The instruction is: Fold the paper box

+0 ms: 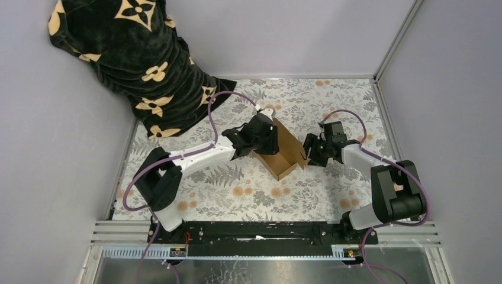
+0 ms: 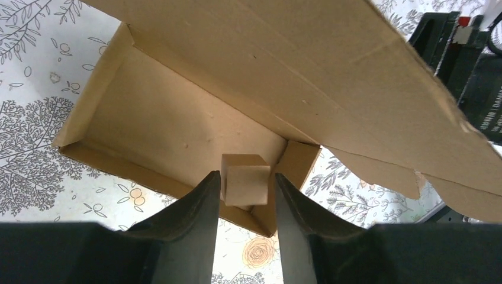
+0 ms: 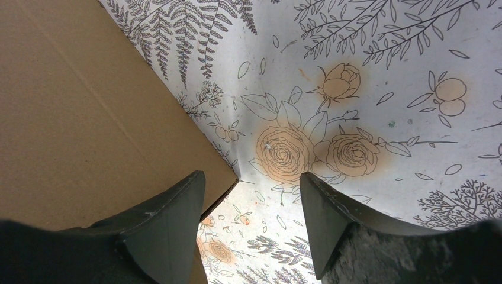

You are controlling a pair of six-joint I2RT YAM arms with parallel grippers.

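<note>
The paper box (image 1: 284, 151) is plain brown cardboard, partly folded into an open tray with a large flap standing up, at the middle of the table. In the left wrist view I see its inside (image 2: 177, 118) and the big flap (image 2: 284, 53) above it. My left gripper (image 1: 270, 141) (image 2: 245, 176) reaches in from the left and is opening around a small cardboard tab (image 2: 247, 188) at the tray's near wall. My right gripper (image 1: 308, 152) (image 3: 251, 176) is open at the box's right side. Its left finger (image 3: 171, 219) lies against the box's outer wall (image 3: 89, 118), near a corner.
A black blanket with beige flower marks (image 1: 136, 65) is heaped at the back left. A floral cloth (image 1: 237, 189) covers the table. Grey walls close in the left, back and right. A metal rail (image 1: 266, 228) runs along the near edge.
</note>
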